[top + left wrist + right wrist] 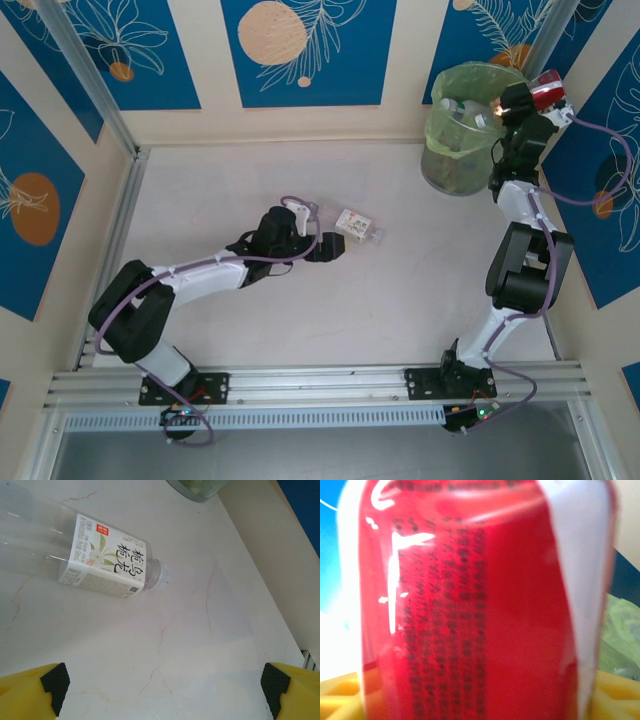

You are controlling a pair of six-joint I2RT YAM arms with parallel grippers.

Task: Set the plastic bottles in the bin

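**A:** What lies on the pale, thinly veined counter?

**B:** One smooth clear plastic bottle with a white label, on its side near the middle. The left wrist view shows green leaves and black characters on the label of that bottle, and its neck points right.

**A:** And the left fingers?

**B:** They are yellow with black pads, spread wide apart. They sit just short of the bottle, not touching it.

**A:** Is there room around it?

**B:** Plenty. The counter lies bare but for the bin and the arms, out to the cream walls and the aluminium rail along the near edge.

**A:** Where is the bin?

**B:** The round grey-green translucent bin, lined with a light green plastic bag, stands in the far right corner near the wall. Clear plastic bottles lie inside it.

**A:** And the right arm?

**B:** It stands tall beside the bin. The right fingers have a glossy red-labelled plastic bottle between them, at the rim's right edge. Up close, the red label with its white stripe is blurred on the bottle. A yellow finger shows at each lower corner. I cannot tell whether they clamp the bottle or stand loose.
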